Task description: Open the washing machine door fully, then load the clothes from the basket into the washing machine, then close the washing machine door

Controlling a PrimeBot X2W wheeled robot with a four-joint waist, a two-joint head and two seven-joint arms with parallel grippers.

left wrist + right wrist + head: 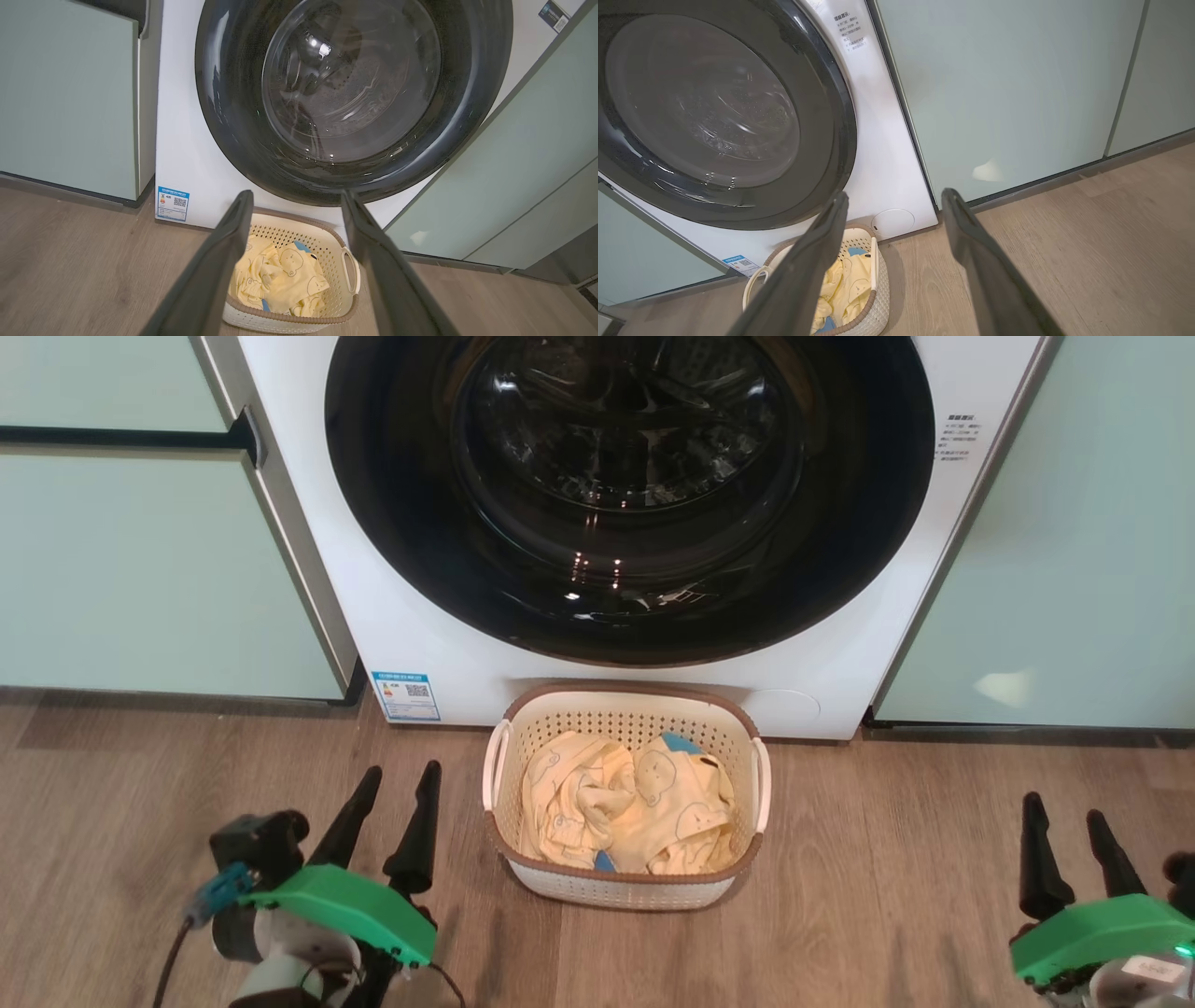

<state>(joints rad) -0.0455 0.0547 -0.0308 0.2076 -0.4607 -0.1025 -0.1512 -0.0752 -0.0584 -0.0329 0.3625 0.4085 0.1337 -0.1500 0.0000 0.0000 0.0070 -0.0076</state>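
Note:
The white washing machine (439,616) stands between pale green cabinets, and its round glossy black door (630,495) sits flush against the front. On the wooden floor just before it is the cream basket (625,887) with pale yellow clothes (621,803) inside. My left gripper (400,782) hangs open low at the left of the basket with nothing between its fingers. At the far right, my right gripper (1064,807) is open and empty too. In the left wrist view the basket (348,301) and the door (350,93) lie ahead; the right wrist view has the door (714,107) at its left.
Pale green cabinet panels (140,560) flank the machine on both sides, the right one (1074,569) meeting the floor at a dark plinth. A blue energy sticker (406,696) marks the machine's lower left corner. Wooden floor (887,877) spreads between basket and right gripper.

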